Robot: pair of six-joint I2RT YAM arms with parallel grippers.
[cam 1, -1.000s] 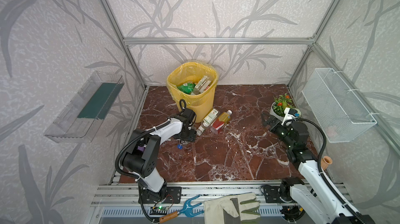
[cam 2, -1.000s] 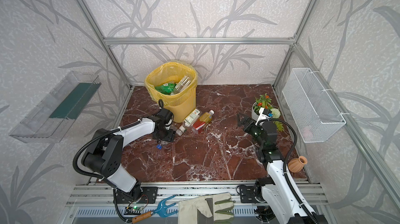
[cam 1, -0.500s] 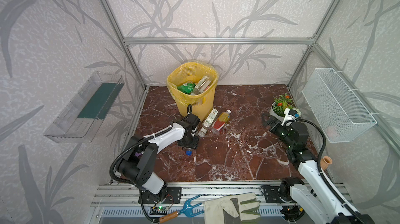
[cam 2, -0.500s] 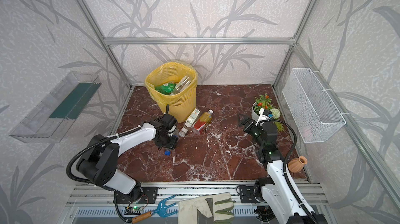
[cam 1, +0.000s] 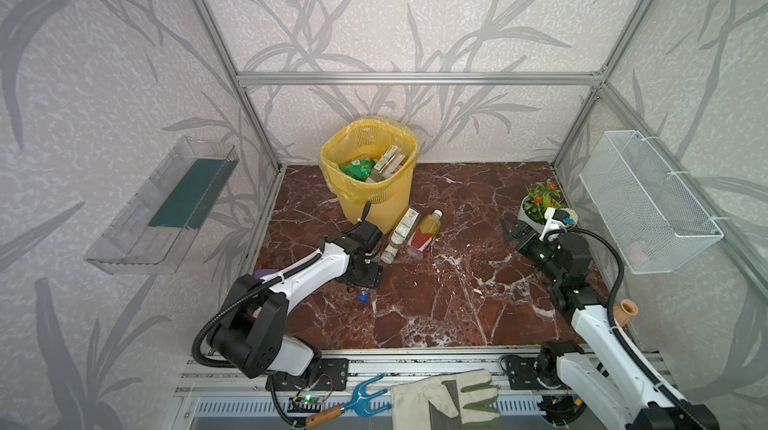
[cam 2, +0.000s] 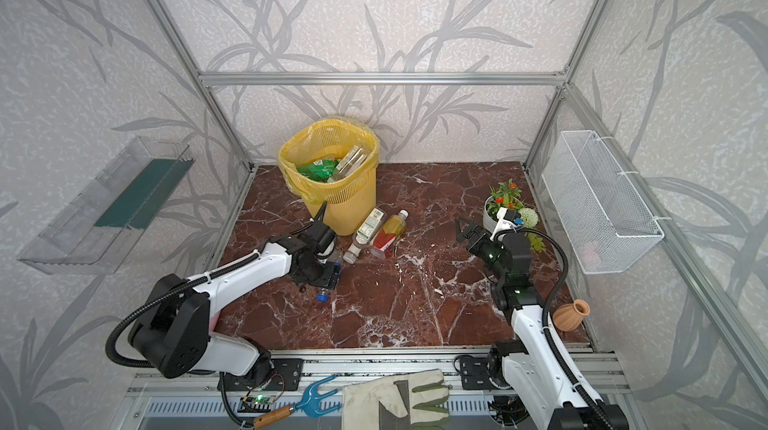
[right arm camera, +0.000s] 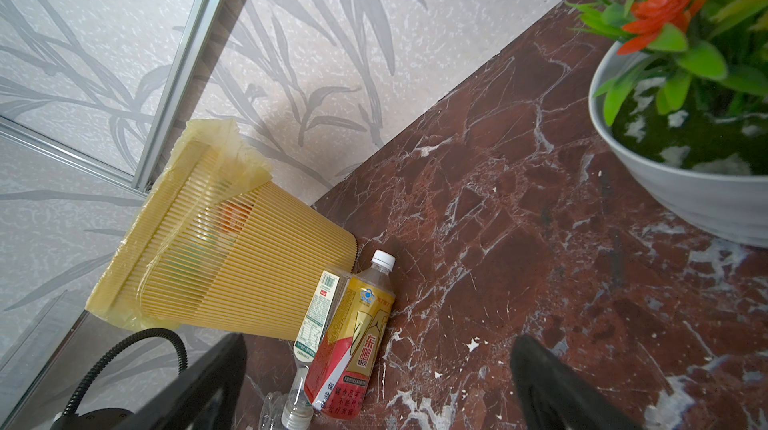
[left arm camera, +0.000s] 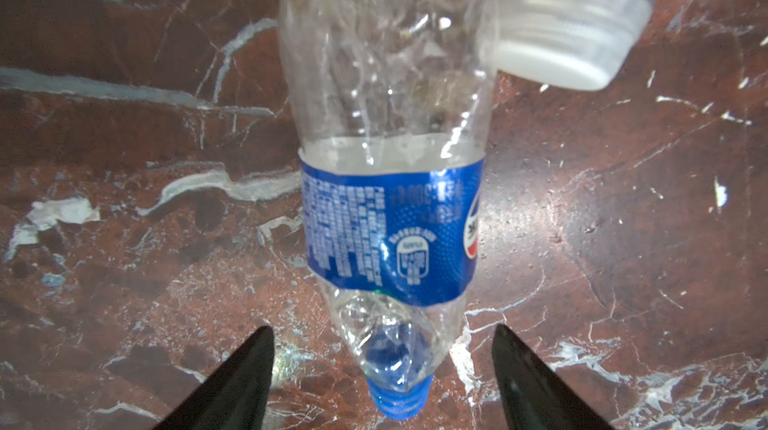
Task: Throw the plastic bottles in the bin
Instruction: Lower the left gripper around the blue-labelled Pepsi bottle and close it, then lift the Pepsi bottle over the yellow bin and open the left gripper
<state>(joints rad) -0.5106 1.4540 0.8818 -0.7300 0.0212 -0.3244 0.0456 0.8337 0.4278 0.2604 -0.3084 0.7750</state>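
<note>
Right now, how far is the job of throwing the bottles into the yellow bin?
Done: several bottles lie inside the bin. In hand: the left gripper is open astride the neck of a crushed blue-label bottle on the floor, not gripping it. Left: that bottle, plus a white-label clear bottle and an amber bottle beside the bin. The right gripper is open and empty.

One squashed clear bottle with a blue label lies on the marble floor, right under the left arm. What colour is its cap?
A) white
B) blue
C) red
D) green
B: in the left wrist view the crushed bottle narrows to a blue cap, and that cap also shows blue in a top view.
</note>
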